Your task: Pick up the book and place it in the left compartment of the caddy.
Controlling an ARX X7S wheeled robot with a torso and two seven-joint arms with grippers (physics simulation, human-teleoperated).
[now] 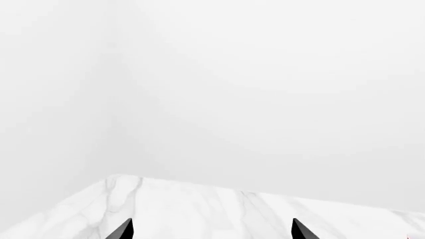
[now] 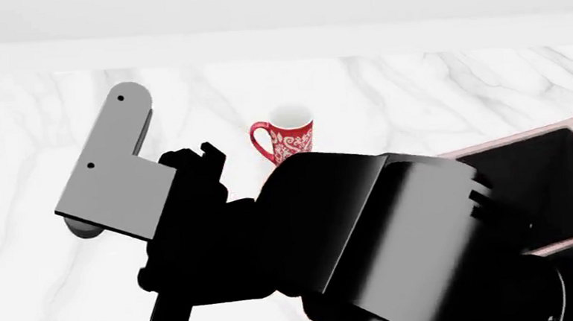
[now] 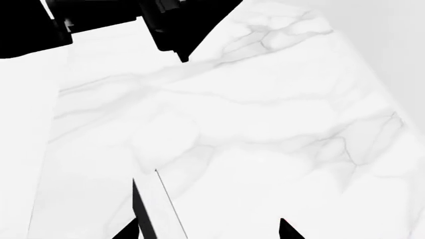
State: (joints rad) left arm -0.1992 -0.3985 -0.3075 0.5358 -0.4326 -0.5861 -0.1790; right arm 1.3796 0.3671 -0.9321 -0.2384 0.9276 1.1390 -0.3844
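The book (image 3: 142,209) shows only in the right wrist view, edge-on: a thin black cover with a white band of pages beside it, standing on the marble. My right gripper (image 3: 206,230) is open wide, and the book stands between its jaws, close to one fingertip (image 3: 126,232). My left gripper (image 1: 212,230) is open and empty above a corner of the marble table (image 1: 199,209). The caddy (image 2: 524,137) sits at the right in the head view, its reddish-brown rim around a black-lined compartment (image 2: 542,189). My arms hide much of it.
A red patterned mug (image 2: 285,140) stands on the marble table (image 2: 413,100) left of the caddy. A big black arm link (image 2: 371,230) and a grey bracket (image 2: 108,171) fill the middle of the head view. A pale wall (image 1: 265,89) lies beyond the table's edge.
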